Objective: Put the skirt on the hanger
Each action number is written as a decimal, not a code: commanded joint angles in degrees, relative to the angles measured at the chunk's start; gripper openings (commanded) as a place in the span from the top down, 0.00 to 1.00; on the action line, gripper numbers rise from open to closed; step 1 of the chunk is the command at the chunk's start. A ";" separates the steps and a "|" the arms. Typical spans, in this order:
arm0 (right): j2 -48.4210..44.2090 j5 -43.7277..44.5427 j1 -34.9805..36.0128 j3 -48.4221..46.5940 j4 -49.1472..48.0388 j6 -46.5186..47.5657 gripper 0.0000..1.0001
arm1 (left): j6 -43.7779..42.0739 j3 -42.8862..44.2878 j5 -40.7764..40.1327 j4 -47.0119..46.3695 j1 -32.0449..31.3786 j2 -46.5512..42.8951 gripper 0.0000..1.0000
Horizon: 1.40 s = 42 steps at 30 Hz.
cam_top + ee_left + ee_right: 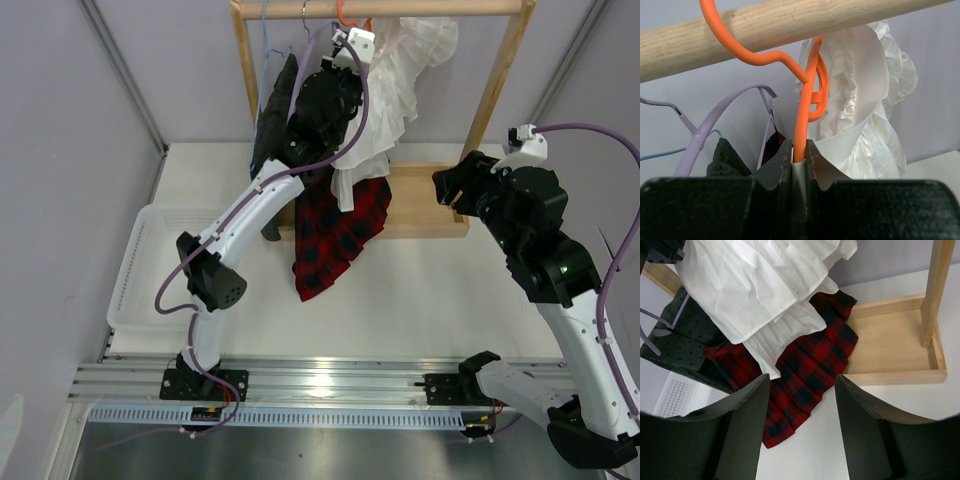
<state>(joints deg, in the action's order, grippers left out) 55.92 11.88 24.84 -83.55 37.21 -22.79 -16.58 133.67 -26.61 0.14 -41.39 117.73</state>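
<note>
The white crinkly skirt (395,85) hangs from the orange hanger (802,100), whose hook sits over the wooden rail (790,30). The skirt also shows in the left wrist view (860,115) and the right wrist view (755,285). My left gripper (798,150) is raised at the rail and shut on the hanger's orange wire, right beside the skirt's waistband. My right gripper (802,405) is open and empty, held above the table to the right of the hanging clothes. In the top view the left gripper (335,70) is at the rail and the right gripper (450,190) faces the rack's base.
A red-and-black plaid garment (335,235) hangs below the skirt, its hem on the table. A dark grey garment (272,110) hangs on a light-blue hanger; a lavender hanger is beside it. The wooden rack base (890,355) and post (495,90) stand right. A white basket (135,270) lies left.
</note>
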 commanded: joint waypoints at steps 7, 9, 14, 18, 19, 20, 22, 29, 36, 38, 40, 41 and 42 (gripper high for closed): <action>-0.46 -1.95 -1.37 1.81 -3.55 0.81 0.40 | 2.25 1.95 4.02 -1.73 0.78 -0.49 1.00; -0.64 -2.12 -1.55 2.16 -3.55 0.81 0.40 | 2.52 1.86 4.20 -0.94 0.69 -0.57 1.00; -0.99 -2.39 -1.99 3.30 -3.99 0.55 0.40 | 3.57 0.29 5.16 -0.58 0.78 -2.15 1.00; -0.99 -2.83 -2.16 3.83 -4.25 0.37 0.40 | 4.19 -3.32 5.25 -1.28 0.78 -4.52 0.99; -0.99 -2.91 -2.34 3.83 -4.25 0.37 0.40 | 4.45 -3.76 5.25 -1.72 0.78 -4.88 0.98; -0.90 -3.09 -2.43 3.83 -4.25 0.29 0.40 | 4.54 -4.63 5.25 -1.90 0.78 -5.66 0.98; -0.99 -3.18 -2.43 3.83 -4.25 0.37 0.40 | 4.54 -5.17 5.34 -1.99 0.69 -6.11 0.98; -1.08 -3.27 -2.60 3.92 -4.25 0.20 0.40 | 5.50 -8.15 6.04 -2.51 0.60 -8.57 0.76; -0.99 -3.53 -2.87 4.27 -4.43 0.20 0.40 | 5.33 -11.67 7.80 -4.80 0.34 -12.44 0.54; -0.90 -3.70 -2.78 4.10 -4.34 0.20 0.40 | 5.42 -11.67 8.68 -4.63 0.34 -13.40 0.50; -0.73 -3.88 -2.95 4.01 -4.43 0.20 0.40 | 5.77 -11.85 9.29 -4.10 0.34 -14.11 0.46; -0.73 -3.97 -2.96 3.92 -4.25 0.11 0.40 | 5.85 -11.24 8.95 -3.58 0.34 -14.72 0.42; -0.73 -4.06 -2.96 3.83 -4.25 0.28 0.40 | 6.73 -10.45 8.51 -2.79 0.34 -14.81 0.40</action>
<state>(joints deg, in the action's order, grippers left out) 55.77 8.49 22.24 -79.50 34.87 -22.83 -11.79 121.89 -19.20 -1.61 -40.82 107.15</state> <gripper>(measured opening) 0.599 0.587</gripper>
